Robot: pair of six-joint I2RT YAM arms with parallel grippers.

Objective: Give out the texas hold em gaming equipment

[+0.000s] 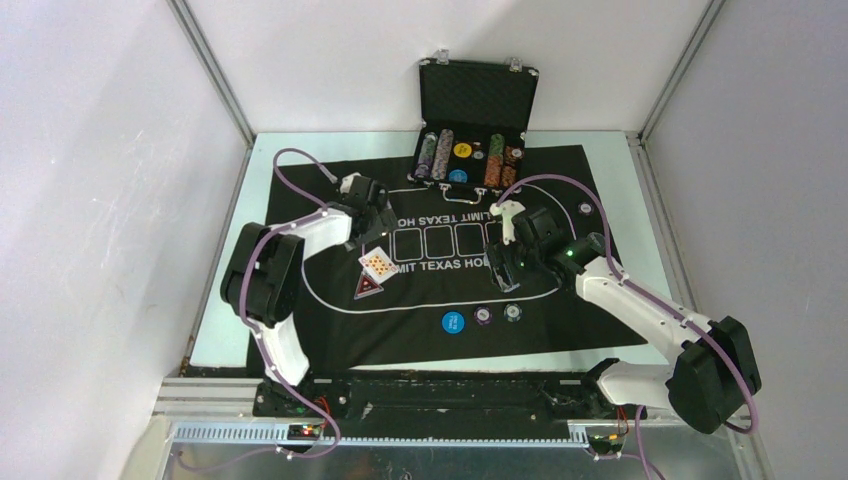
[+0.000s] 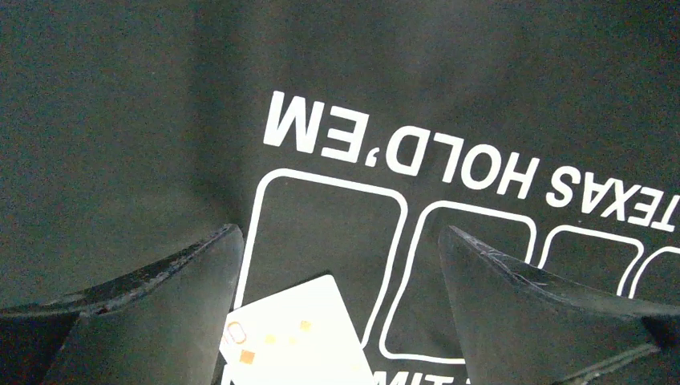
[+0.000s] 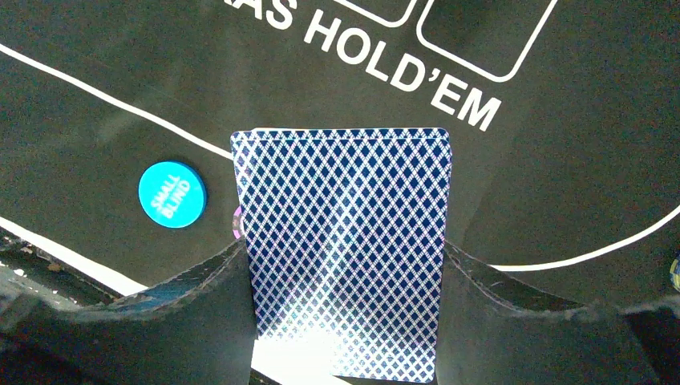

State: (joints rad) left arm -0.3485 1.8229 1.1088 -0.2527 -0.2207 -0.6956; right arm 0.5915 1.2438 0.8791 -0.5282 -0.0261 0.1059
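Across black felt mat with white lettering [image 1: 400, 325]: flat room mid-mat, open black hard case [image 1: 477, 120] at far edge. Pinched by long edges in right gripper [image 3: 341, 265], above mat: blue-backed card deck [image 3: 345, 224]. Light, slick, likely to fan. Left gripper [image 2: 341, 257] spread wide over face-up white card [image 2: 293, 337].

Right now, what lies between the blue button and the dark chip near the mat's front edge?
One purple chip, apart from both the blue button and the dark chip; the top view shows it.
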